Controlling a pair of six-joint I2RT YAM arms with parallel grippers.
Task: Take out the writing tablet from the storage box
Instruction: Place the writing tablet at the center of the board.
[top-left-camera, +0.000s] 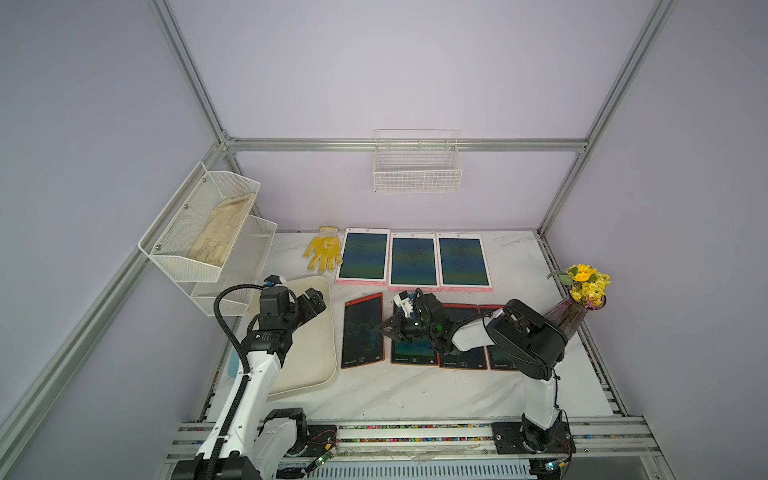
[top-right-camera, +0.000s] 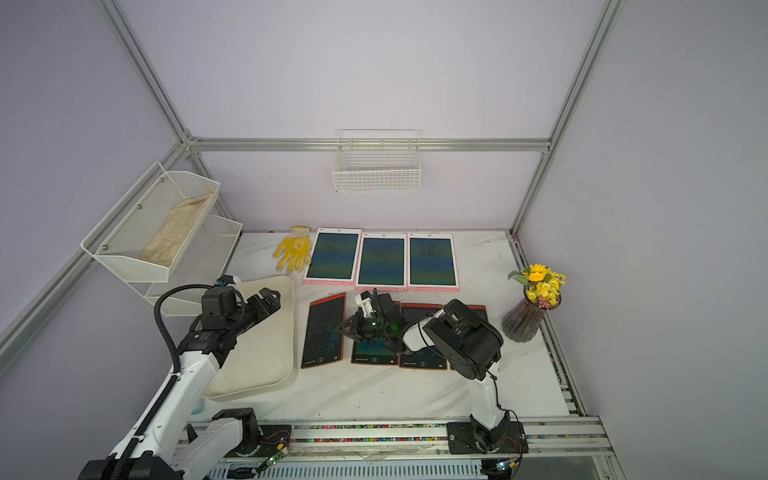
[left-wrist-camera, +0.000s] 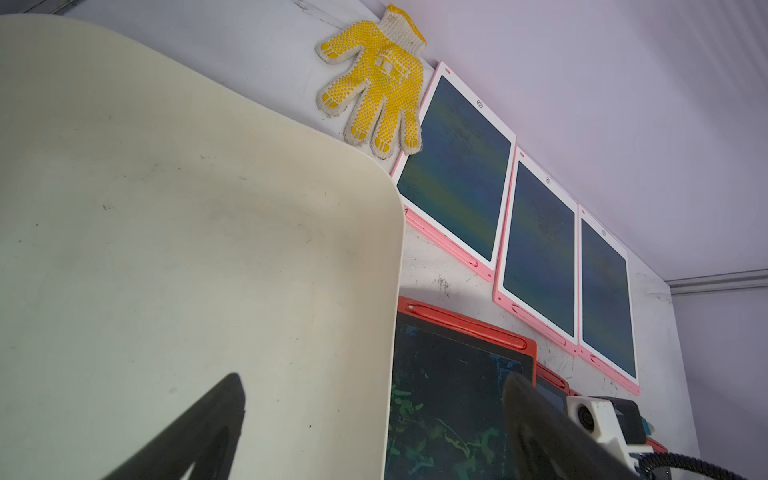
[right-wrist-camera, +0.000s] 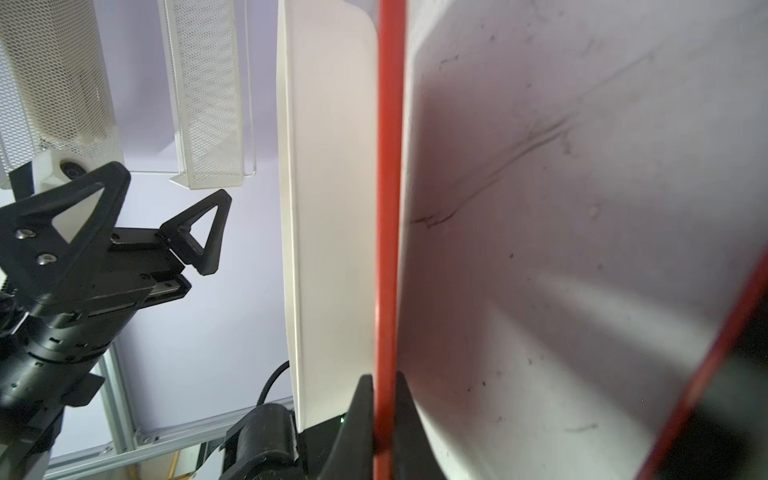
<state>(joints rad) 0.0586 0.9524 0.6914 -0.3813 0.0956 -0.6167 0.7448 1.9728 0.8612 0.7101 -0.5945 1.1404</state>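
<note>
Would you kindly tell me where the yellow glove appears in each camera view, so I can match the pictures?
In a top view: the yellow glove lies just left of the end pink tablet.
In a top view: same place, beside that tablet.
Left wrist: it lies between the storage box and that tablet.
Right wrist: not in it.
Shared landmark: the storage box, seen in all four views.

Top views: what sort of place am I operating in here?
Probably a lab robot cell, not a home: an aluminium frame with lilac panels encloses the marble-look table, a mounting rail fronts it, and writing tablets lie in neat rows.
</note>
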